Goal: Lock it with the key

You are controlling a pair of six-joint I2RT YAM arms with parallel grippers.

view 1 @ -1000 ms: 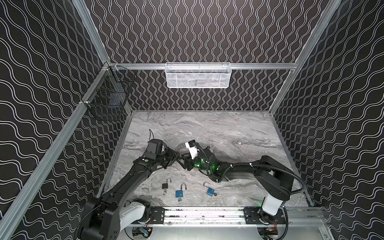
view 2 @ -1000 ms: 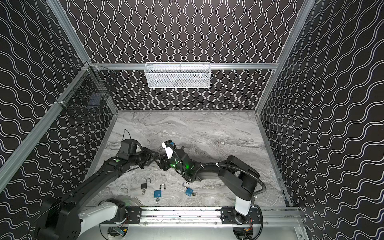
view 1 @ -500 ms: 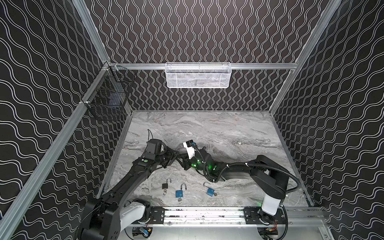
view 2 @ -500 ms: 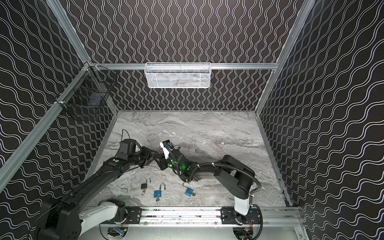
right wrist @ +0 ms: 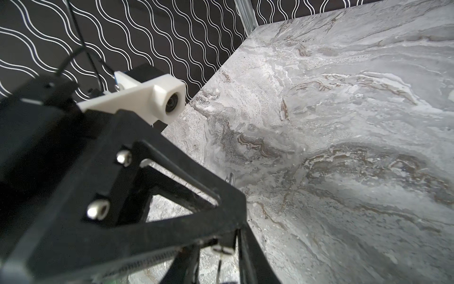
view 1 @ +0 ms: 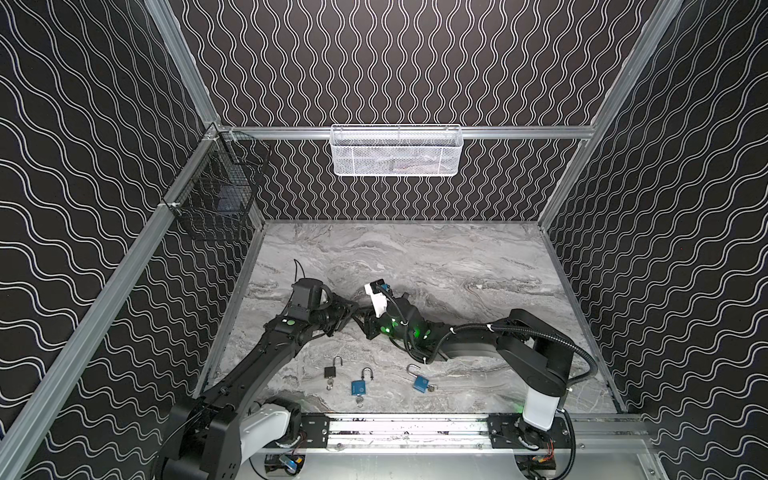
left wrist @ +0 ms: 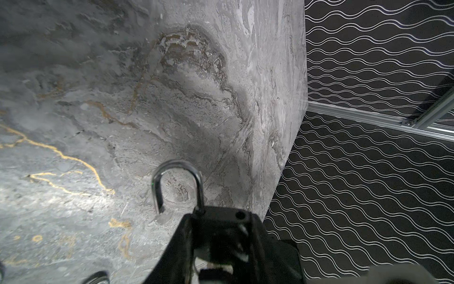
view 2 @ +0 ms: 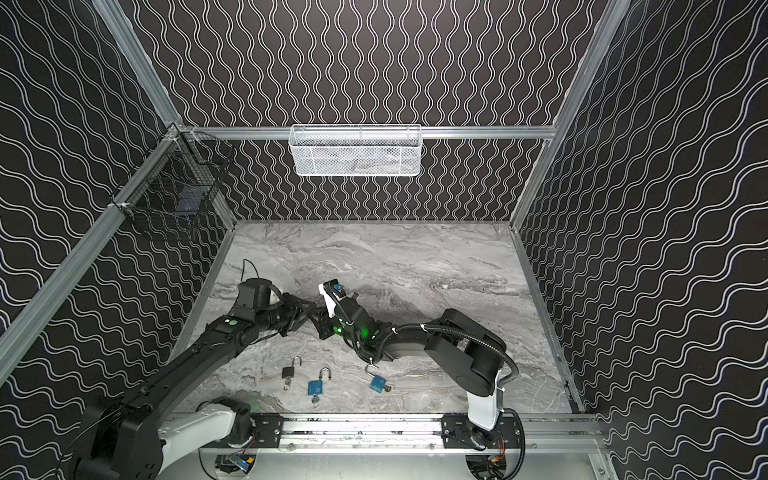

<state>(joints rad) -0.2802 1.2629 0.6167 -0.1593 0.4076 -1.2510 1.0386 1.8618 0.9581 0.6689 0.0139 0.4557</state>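
My left gripper (left wrist: 221, 237) is shut on a black padlock (left wrist: 222, 220). The padlock's silver shackle (left wrist: 177, 183) stands open above the marble floor. In both top views my left gripper (view 1: 352, 313) (view 2: 308, 315) meets my right gripper (view 1: 366, 323) (view 2: 321, 326) tip to tip at the left middle of the floor, and the padlock is hidden between them. In the right wrist view a small silver key (right wrist: 222, 250) hangs between the fingers of my right gripper (right wrist: 221, 269). The fingers stand narrowly either side of it, and I cannot see whether they touch it.
Near the front rail lie a black padlock (view 1: 331, 371) and two blue padlocks (view 1: 358, 386) (view 1: 420, 382), each with an open shackle and a key. A white mesh basket (view 1: 397, 151) hangs on the back wall. A black wire basket (view 1: 216, 195) hangs on the left wall.
My right gripper's jaws have narrowed around the key, and it has edged slightly towards the left gripper. The left arm and its padlock have stayed put.
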